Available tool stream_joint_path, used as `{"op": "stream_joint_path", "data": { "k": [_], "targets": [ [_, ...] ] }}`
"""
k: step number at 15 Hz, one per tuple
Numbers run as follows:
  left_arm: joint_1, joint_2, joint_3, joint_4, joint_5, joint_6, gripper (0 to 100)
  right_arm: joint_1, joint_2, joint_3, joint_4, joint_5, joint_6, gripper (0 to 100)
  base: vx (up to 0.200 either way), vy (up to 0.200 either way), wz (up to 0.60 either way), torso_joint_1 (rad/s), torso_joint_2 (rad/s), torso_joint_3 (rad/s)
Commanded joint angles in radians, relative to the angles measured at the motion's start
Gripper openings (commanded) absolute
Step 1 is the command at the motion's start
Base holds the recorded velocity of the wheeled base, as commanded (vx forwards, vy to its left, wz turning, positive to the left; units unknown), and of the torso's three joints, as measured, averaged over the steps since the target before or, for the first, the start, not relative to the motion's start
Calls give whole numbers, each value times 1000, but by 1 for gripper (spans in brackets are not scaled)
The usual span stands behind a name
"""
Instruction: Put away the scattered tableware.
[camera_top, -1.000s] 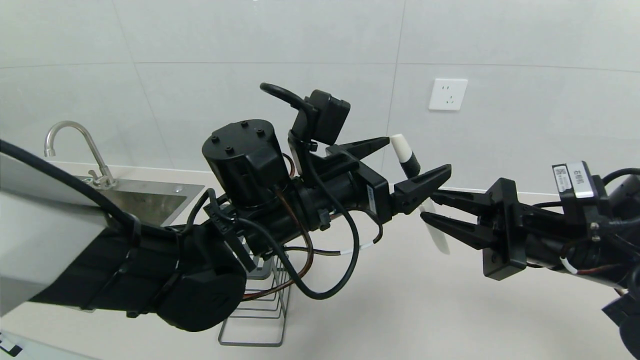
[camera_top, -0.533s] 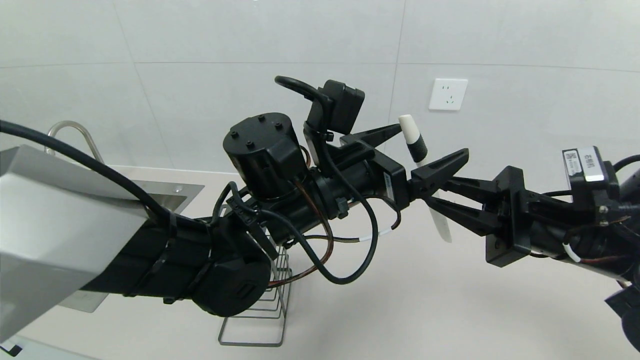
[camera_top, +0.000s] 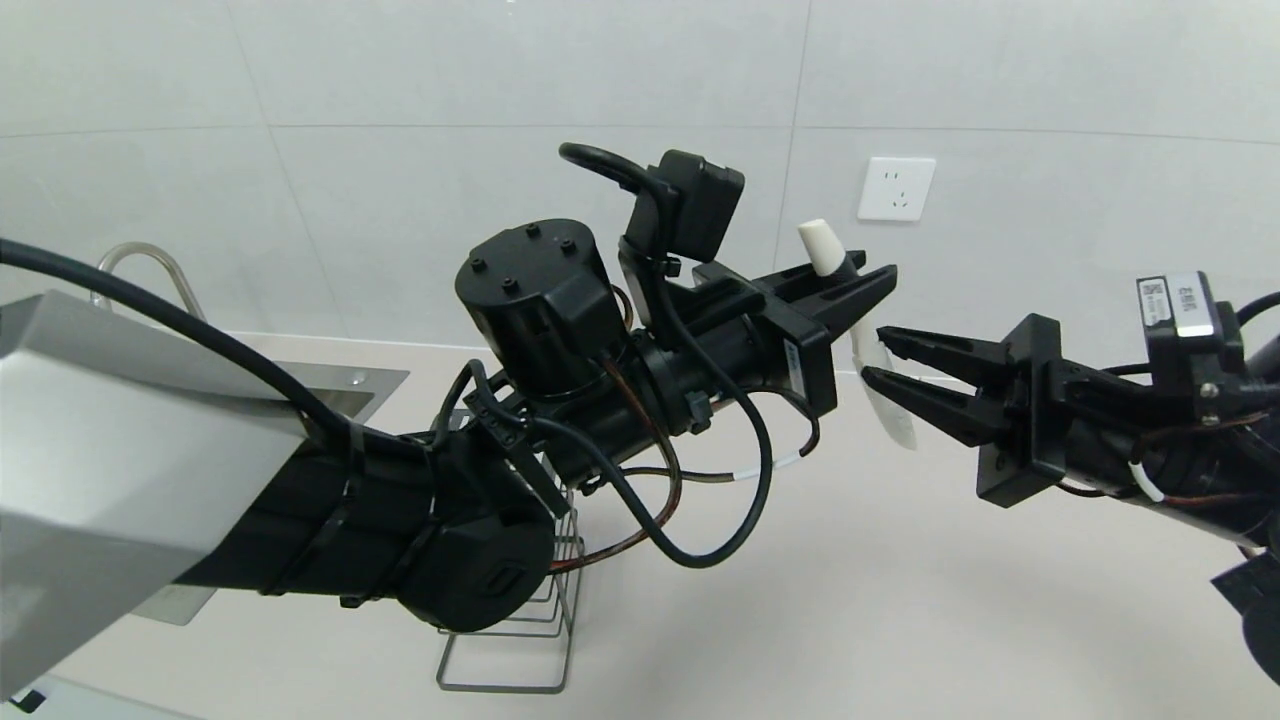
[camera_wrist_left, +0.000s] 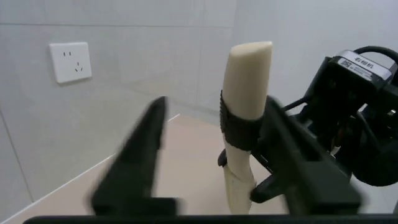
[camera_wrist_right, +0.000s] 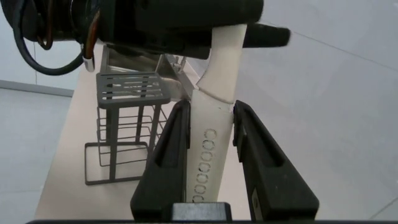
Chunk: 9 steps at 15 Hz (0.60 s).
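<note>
A white utensil (camera_top: 818, 245) with a black band on its handle and a row of holes in its blade hangs in the air above the counter, upright and slightly tilted. My right gripper (camera_top: 873, 354) is shut on the blade, with its fingers pressed to both sides in the right wrist view (camera_wrist_right: 211, 106). My left gripper (camera_top: 850, 272) is closing around the handle at the black band. In the left wrist view the utensil (camera_wrist_left: 249, 68) rests against one finger (camera_wrist_left: 298, 155), and the other finger (camera_wrist_left: 137, 155) stands off from it.
A wire rack (camera_top: 510, 650) stands on the beige counter (camera_top: 800, 600) under my left arm and appears in the right wrist view (camera_wrist_right: 124, 124). A steel sink (camera_top: 340, 385) with a faucet (camera_top: 140, 258) lies at the far left. A wall socket (camera_top: 895, 188) is behind.
Both grippers and the utensil have risen. My left gripper's fingers have narrowed around the handle. The right gripper has kept its hold on the blade.
</note>
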Motion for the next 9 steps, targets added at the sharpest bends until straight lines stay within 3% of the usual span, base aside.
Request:
{"op": "stream_joint_path", "data": {
  "k": [1, 3, 8, 9],
  "targets": [
    [0, -4, 0, 0, 1, 0, 0, 1, 2, -2, -4, -18, -5, 100, 0, 0, 0, 0, 0, 0],
    [3, -6, 0, 0, 4, 2, 0, 27, -1, 11, -6, -21, -5, 100, 0, 0, 0, 0, 0, 0],
    [31, -11, 14, 5, 111, 6, 0, 24, 3, 32, -4, -22, -3, 100, 0, 0, 0, 0, 0, 0],
    [31, -11, 14, 5, 111, 6, 0, 24, 3, 32, -4, -22, -3, 100, 0, 0, 0, 0, 0, 0]
  ]
}}
